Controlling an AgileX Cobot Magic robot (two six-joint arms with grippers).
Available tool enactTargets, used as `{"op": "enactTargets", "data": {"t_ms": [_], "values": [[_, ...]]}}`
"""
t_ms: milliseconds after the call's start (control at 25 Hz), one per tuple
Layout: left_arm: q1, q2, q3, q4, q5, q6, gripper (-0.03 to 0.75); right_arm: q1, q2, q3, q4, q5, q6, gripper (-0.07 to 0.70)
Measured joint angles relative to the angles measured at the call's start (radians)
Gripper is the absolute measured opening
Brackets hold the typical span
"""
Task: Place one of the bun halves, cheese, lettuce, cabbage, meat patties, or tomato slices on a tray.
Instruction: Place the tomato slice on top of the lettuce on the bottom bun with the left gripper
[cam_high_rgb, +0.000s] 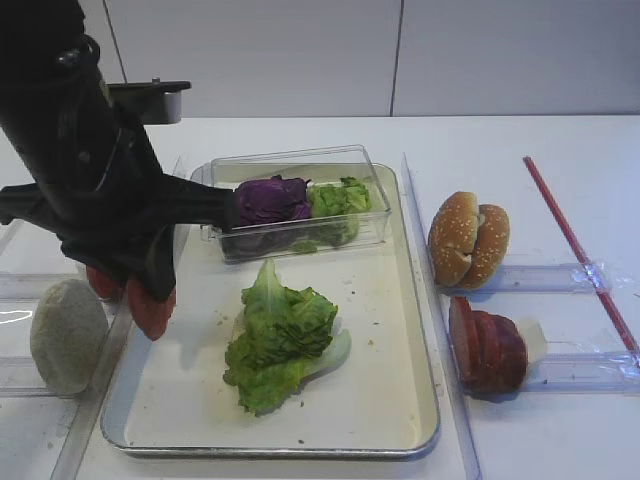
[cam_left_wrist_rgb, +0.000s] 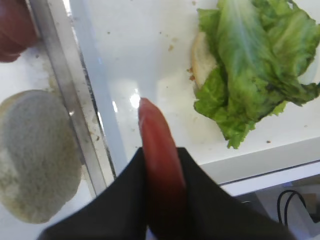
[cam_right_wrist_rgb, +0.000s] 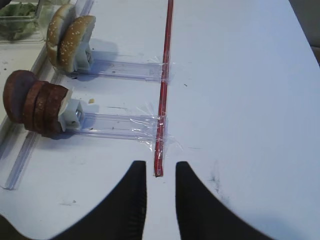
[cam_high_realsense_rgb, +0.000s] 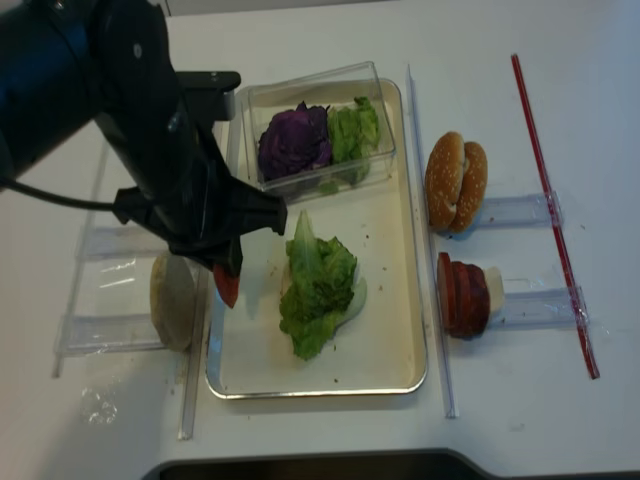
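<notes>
While we scan from the left side of the scene, we first meet a pale round bun-like piece (cam_high_rgb: 67, 335) standing in a clear rack on the white table (cam_high_rgb: 560, 440), just outside the tray's left rim. Beside it, our left gripper (cam_left_wrist_rgb: 159, 172) is pinching a tomato slice (cam_left_wrist_rgb: 156, 150) edge-on between its pressed-together fingers, the red disc upright with its free edge pointing down. It hangs right at the tray's (cam_high_rgb: 415, 345) near-left edge, over the cream floor just inside the silvery rim. In our judgement this is the relation that matters: bare tray floor lies directly below the slice and the lettuce-topped bun lies to its right, so a move right and release onto the lettuce from this arm should finish the placement.

Further right, the lettuce (cam_high_rgb: 280, 340) already lies in the tray's middle, its long axis running near to far, well apart from the slice. At the tray's far end sits a clear plastic box (cam_high_rgb: 300, 200) holding purple cabbage (cam_high_rgb: 272, 198) and green leaves.

Right of the tray, the bun halves (cam_high_rgb: 468, 238) stand in a rack, with the meat patties (cam_high_rgb: 487, 345) nearer us. Our right gripper (cam_right_wrist_rgb: 160, 192) hovers spread over the table near a red strip (cam_right_wrist_rgb: 164, 80), holding nothing.
</notes>
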Motion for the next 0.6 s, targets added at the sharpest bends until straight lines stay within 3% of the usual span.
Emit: {"op": "enactTargets", "data": {"t_ms": [240,600], "values": [[-0.016,-0.002,0.0,-0.067,0.0,-0.007,0.093,0.0,0.0,0.0,0.0,0.0,0.0,0.179],[-0.021,0.086,0.0,-0.319,-0.013,0.154,0.092,0.0,0.0,0.0,0.0,0.0,0.0,0.179]]}}
